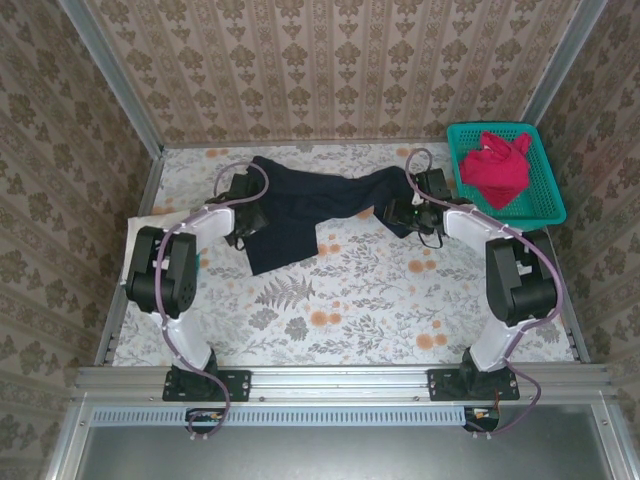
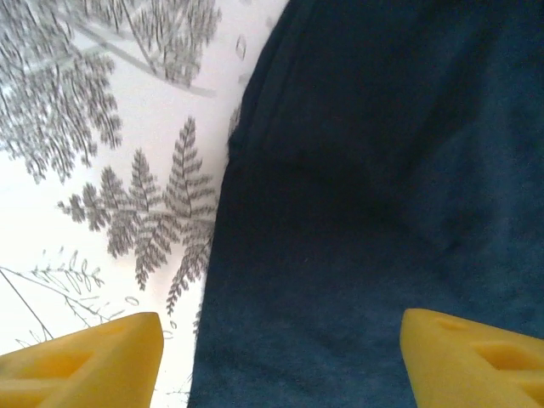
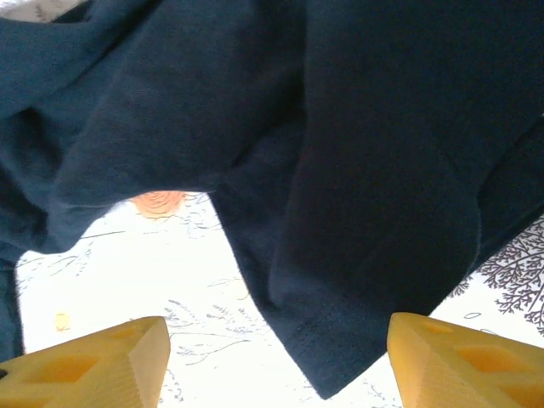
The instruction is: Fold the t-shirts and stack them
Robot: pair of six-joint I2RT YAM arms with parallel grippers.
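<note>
A dark navy t-shirt (image 1: 300,205) lies spread and rumpled across the far half of the table. My left gripper (image 1: 244,230) hovers over its left edge. In the left wrist view the yellow fingertips (image 2: 93,361) stand wide apart above the navy cloth (image 2: 365,221), gripping nothing. My right gripper (image 1: 392,213) is at the shirt's right end. Seen from the right wrist, that gripper (image 3: 276,365) is open, with a hanging navy corner (image 3: 357,340) between the fingers, untouched. A bright red t-shirt (image 1: 495,165) sits bunched in the basket. A cream-white cloth (image 1: 140,228) shows at the left edge under my left arm.
The teal mesh basket (image 1: 535,205) stands at the back right corner. Patterned walls close in the table on three sides. The floral tabletop (image 1: 340,300) in front of the navy shirt is bare.
</note>
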